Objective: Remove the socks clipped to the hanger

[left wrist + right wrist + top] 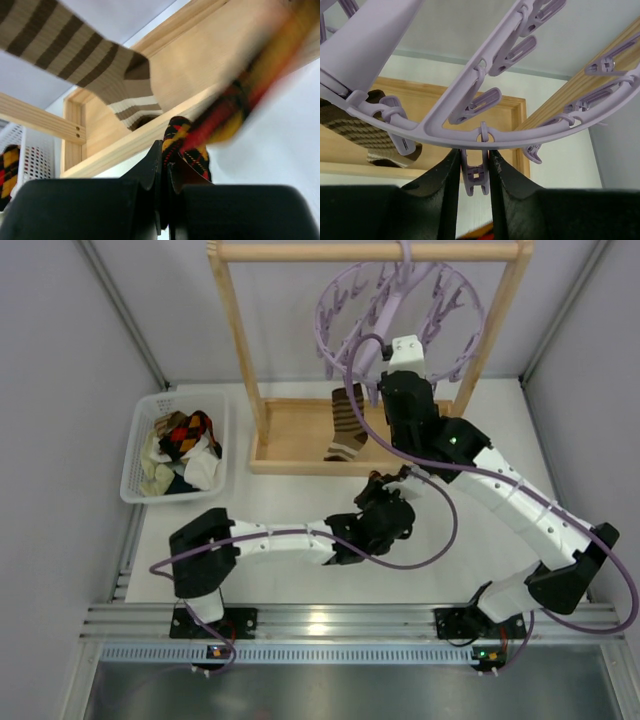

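A: Where the wooden rack (241, 350) stands on the counter (300, 585), what hangs from it?

B: Item one: lavender hanger (545, 136), hooked on the rack's top bar. Item two: striped sock (347, 425), brown and tan, clipped to the hanger and dangling over the rack's base tray.

A: And the arms?

B: Item three: right end effector (473, 152), raised under the rack's top bar, fingers pressed in on a hanger clip (474, 175) at the ring's rim. Item four: left end effector (165, 160), low, just in front of the rack's base, fingers clamped together on an argyle sock (220, 117), black with red and yellow diamonds, blurred in the left wrist view.

A: Elsewhere?

B: Item five: white basket (133, 455), left of the rack, holding a heap of socks (185, 435), argyle and white among them.
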